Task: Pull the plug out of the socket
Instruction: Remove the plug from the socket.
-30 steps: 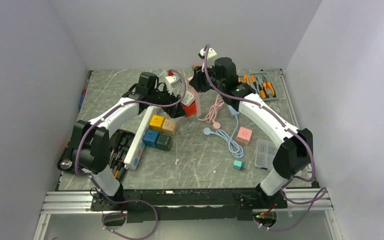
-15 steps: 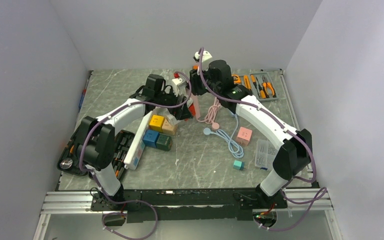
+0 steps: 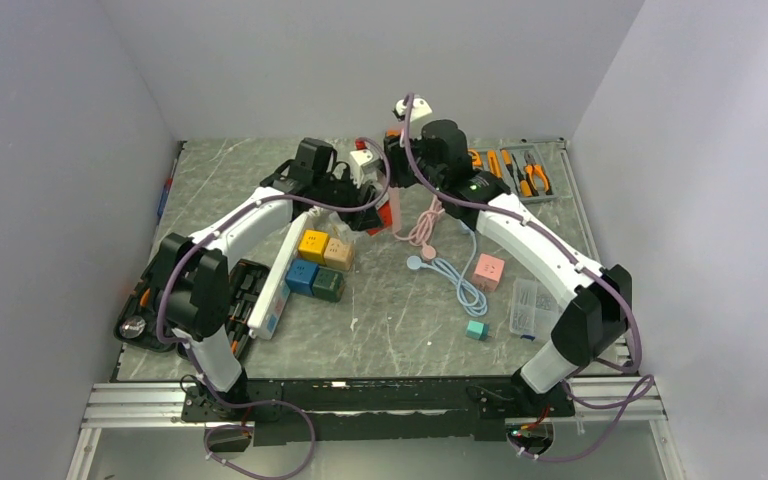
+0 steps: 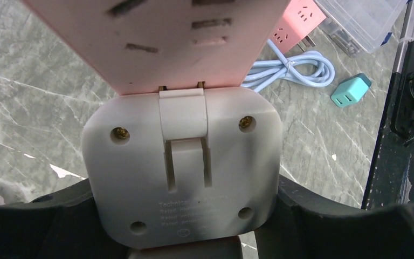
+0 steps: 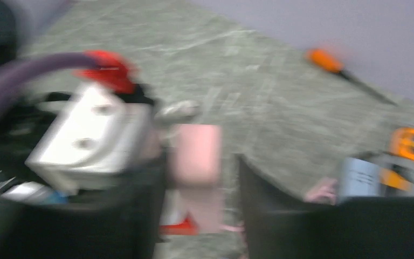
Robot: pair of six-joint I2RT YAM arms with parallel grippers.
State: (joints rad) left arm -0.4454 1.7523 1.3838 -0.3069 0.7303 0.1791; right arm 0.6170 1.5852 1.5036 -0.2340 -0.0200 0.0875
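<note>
A white square plug point(image 4: 180, 167) sits with its prongs in the pink socket strip point(image 4: 156, 43), which is raised off the table. My left gripper point(image 4: 186, 213) has a black finger pressed against each side of the plug. In the blurred right wrist view the pink socket strip point(image 5: 197, 156) runs between the dark fingers of my right gripper point(image 5: 202, 162), which has opened around it. In the top view the two grippers meet at the back centre, left gripper point(image 3: 365, 205) and right gripper point(image 3: 392, 165), with the strip point(image 3: 396, 222) tilted up between them. The plug is partly hidden there.
Coloured cube adapters point(image 3: 320, 265) and a long white strip point(image 3: 278, 275) lie left of centre. A blue cable point(image 3: 460, 280), pink cube point(image 3: 489, 269), teal cube point(image 3: 476, 330) and clear box point(image 3: 525, 305) lie to the right. Pliers point(image 3: 520, 170) are at the back right, a tool case point(image 3: 235, 300) at the left.
My left arm has moved slightly right and its jaws have closed in on the white plug. The right gripper has barely moved, opening wider around the strip.
</note>
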